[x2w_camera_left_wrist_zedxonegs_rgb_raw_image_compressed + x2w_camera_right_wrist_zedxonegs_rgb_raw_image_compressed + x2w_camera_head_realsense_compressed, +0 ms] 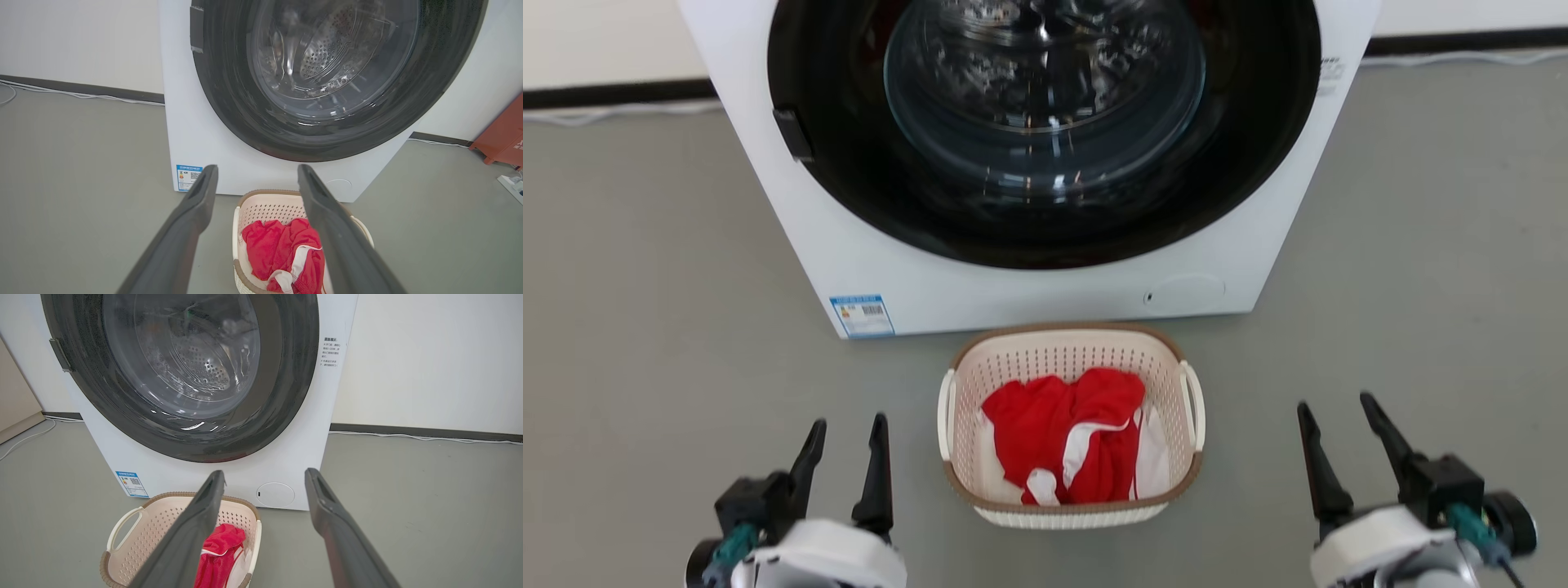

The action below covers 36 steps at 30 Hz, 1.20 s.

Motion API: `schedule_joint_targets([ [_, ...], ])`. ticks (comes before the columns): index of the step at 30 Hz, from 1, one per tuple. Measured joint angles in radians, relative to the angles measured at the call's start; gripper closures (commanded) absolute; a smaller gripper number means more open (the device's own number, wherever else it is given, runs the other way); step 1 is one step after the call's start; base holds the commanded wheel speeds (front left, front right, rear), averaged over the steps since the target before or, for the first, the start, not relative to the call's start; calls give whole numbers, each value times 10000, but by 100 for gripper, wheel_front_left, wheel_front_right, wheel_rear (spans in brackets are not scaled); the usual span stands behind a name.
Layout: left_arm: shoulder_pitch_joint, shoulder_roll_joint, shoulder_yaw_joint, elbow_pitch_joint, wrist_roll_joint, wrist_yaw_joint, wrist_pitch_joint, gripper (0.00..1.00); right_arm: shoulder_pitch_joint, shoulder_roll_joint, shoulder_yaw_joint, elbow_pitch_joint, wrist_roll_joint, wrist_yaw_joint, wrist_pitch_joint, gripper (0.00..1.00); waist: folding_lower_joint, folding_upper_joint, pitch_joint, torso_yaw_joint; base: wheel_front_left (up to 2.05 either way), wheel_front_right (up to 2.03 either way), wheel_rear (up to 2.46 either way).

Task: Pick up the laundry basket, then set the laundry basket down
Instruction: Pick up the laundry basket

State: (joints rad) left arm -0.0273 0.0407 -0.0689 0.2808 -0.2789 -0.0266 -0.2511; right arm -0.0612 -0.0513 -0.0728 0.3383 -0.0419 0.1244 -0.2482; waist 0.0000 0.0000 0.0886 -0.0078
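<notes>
Laundry basket [1066, 353], cream-white perforated plastic with a brown rim, sat on the grey floor [645, 327] just before the white front-loading washer [1013, 286], holding red-and-white cloth [1054, 425], perhaps a garment. My left gripper [849, 420] and right gripper [1334, 402] hovered released, flanking it, touching nothing.

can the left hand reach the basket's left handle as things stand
Probably yes. The left hand is open beside the laundry basket, and just grey floor lies between it and the white handle on that side.
</notes>
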Motion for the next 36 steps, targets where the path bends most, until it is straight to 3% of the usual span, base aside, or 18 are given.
schedule_joint_targets([
  [9,-1694,-15,-347,1030,-123,0,-2,0,-1446,-27,-82,876,92,0,-2,0,1,0,1156,85,0,0,0],
  [24,-5807,-79,-1582,5285,-794,213,-44,0,-5392,-462,633,4767,134,0,347,0,1,0,4005,286,0,0,0],
  [36,-7845,-119,-2314,6533,-1632,539,-44,0,-7194,-719,1016,6619,75,2,395,0,0,0,5938,353,0,0,0],
])
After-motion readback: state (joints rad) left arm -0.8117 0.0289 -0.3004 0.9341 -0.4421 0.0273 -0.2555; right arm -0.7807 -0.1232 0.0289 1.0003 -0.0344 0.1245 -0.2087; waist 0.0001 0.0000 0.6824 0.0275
